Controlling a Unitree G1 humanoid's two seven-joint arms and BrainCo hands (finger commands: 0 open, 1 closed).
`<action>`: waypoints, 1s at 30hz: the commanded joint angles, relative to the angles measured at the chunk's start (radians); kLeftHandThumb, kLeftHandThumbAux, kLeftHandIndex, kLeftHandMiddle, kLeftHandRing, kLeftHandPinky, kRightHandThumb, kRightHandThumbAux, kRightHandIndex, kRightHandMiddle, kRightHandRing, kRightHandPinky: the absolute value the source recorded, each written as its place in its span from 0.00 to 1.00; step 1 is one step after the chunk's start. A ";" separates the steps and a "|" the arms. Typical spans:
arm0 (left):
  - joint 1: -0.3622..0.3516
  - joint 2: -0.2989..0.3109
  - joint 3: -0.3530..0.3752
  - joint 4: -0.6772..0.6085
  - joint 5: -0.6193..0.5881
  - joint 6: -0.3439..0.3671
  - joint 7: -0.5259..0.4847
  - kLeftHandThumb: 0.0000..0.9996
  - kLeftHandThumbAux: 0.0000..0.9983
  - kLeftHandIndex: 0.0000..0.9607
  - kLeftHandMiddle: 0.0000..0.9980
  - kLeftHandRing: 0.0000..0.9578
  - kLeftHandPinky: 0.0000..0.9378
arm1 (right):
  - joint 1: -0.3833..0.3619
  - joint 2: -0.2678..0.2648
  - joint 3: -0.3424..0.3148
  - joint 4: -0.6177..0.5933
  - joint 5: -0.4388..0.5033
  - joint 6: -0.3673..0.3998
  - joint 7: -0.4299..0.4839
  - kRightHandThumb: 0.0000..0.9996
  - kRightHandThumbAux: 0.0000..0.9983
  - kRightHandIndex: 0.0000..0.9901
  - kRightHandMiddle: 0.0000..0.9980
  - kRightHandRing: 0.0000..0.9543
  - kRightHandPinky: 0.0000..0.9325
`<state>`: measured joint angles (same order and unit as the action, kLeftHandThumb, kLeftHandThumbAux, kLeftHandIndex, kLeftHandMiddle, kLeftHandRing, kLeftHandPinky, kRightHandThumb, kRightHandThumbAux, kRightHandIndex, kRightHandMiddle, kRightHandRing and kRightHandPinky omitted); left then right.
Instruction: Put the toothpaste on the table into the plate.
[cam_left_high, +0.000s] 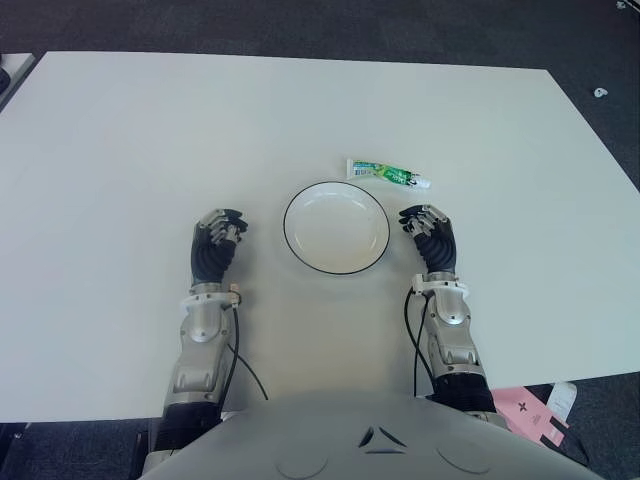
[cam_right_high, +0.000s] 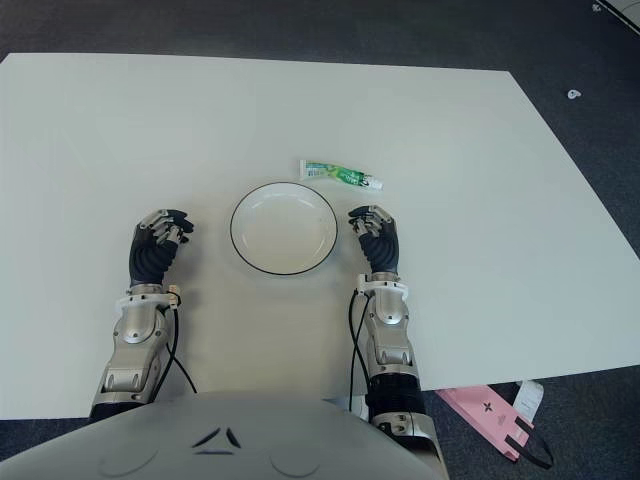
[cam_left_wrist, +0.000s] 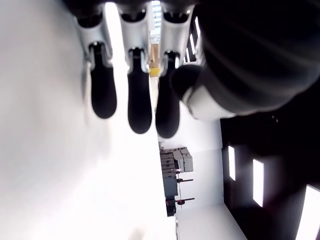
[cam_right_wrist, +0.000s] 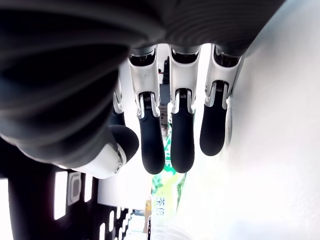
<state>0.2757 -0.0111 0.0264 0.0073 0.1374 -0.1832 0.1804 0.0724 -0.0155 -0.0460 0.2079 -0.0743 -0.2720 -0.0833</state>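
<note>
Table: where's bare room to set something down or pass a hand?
The table is bare across its far half and both outer sides. Crowded only mid-front: the plate, empty, sits between the left hand and right hand, with the toothpaste just beyond the plate's far-right rim.

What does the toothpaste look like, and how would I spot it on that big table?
Start at the white table and find the round white plate with a dark rim between the two robot hands. Just beyond the plate, toward the right hand, lies the toothpaste: a small flat tube, green and white, the only colourful thing on the table.
</note>
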 joint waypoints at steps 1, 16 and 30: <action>0.025 -0.003 -0.001 0.033 -0.010 0.051 -0.014 0.70 0.72 0.45 0.51 0.52 0.52 | 0.026 0.005 0.005 0.037 -0.001 0.032 -0.002 0.71 0.73 0.43 0.46 0.47 0.48; 0.022 0.003 -0.010 0.038 -0.010 0.055 -0.019 0.70 0.72 0.45 0.51 0.53 0.54 | 0.026 0.007 0.000 0.029 0.013 0.046 0.001 0.71 0.73 0.43 0.47 0.48 0.48; 0.017 -0.007 -0.011 0.047 -0.010 0.056 -0.010 0.70 0.72 0.45 0.51 0.53 0.53 | -0.053 -0.107 -0.034 -0.020 -0.028 0.052 0.028 0.71 0.73 0.43 0.47 0.48 0.49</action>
<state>0.2687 -0.0116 0.0210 0.0108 0.1293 -0.1784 0.1801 0.0421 -0.0640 -0.0602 0.2092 -0.0895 -0.2575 -0.0750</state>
